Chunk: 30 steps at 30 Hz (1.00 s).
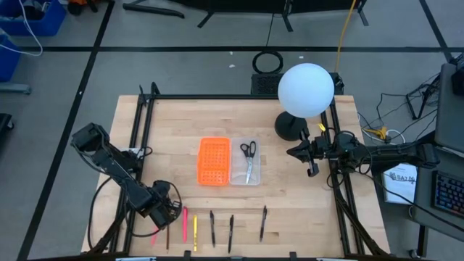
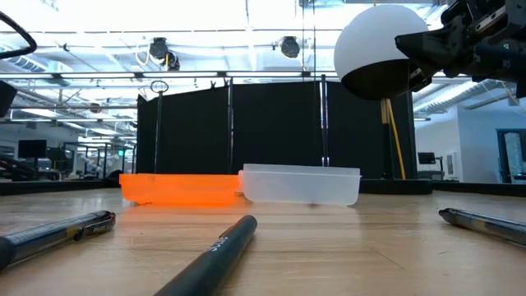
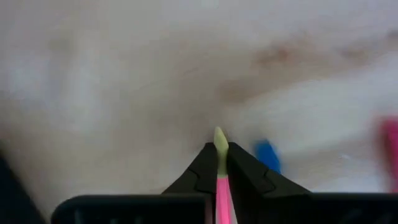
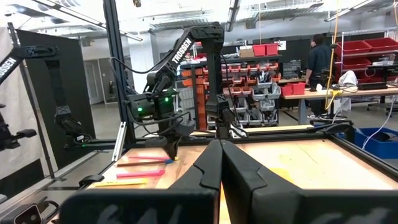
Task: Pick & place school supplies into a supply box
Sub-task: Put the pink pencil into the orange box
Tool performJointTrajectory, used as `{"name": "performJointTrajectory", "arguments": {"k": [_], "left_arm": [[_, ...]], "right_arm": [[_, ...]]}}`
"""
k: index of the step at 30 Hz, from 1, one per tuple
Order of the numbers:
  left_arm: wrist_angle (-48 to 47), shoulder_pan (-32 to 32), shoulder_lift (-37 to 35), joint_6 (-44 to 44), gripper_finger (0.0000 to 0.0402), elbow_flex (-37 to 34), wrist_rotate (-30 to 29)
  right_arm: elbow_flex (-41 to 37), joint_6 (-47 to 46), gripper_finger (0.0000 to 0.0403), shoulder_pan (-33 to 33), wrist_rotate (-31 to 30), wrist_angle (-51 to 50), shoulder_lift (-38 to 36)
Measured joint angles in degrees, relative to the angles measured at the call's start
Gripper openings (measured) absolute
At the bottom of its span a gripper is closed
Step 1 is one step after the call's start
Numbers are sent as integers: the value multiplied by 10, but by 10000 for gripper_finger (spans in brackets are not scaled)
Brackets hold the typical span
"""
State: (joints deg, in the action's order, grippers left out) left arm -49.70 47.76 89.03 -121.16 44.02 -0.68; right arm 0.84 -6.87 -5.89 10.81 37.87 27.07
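My left gripper (image 1: 168, 212) is low over the table's near left corner, shut on a pink pen (image 3: 220, 138). A second pink pen (image 1: 185, 220), a yellow one (image 1: 194, 232) and three black pens (image 1: 212, 226) (image 1: 230, 232) (image 1: 263, 222) lie flat in a row along the near edge. The clear tray (image 1: 245, 175) sits mid-table with the black-handled scissors (image 1: 249, 156) lying inside. The orange perforated piece (image 1: 214, 161) lies against its left side. My right gripper (image 1: 293, 152) hangs shut in the air over the table's right side, touching nothing. My left gripper pinches the pink pen between its two fingers (image 3: 202, 171). The pen runs along the fingers, and its pale tip (image 3: 219, 134) juts just past their ends. The fingers point down at the table close below. I cannot tell whether the pen is lifted clear.
A white globe lamp (image 1: 306, 90) on a black base (image 1: 288, 127) stands at the far right, close to my right gripper. Black frame rails (image 1: 142, 123) run along the table's left, far and right edges. Bare wood lies between the tray and the row of pens.
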Motion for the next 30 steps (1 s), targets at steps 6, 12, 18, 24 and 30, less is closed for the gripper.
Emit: {"name": "performJointTrajectory", "arguments": {"k": [6, 12, 18, 24, 30], "left_arm": [[-91, 0, -50, -18, 12, 12, -24], [-99, -8, -121, -24, 21, 12, -58], [-95, -35, -183, 23, 11, 58, -192], [-46, -114, -205, 188, 19, 145, -295], [109, -241, -180, 497, 11, 231, -274]], "right_arm": [[0, 0, 0, 0, 0, 0, 0], [0, 0, 0, 0, -1, 0, 2], [0, 0, 0, 0, -1, 0, 2], [0, 5, 0, 0, -2, 10, 2], [0, 17, 0, 0, -3, 14, 2]]}}
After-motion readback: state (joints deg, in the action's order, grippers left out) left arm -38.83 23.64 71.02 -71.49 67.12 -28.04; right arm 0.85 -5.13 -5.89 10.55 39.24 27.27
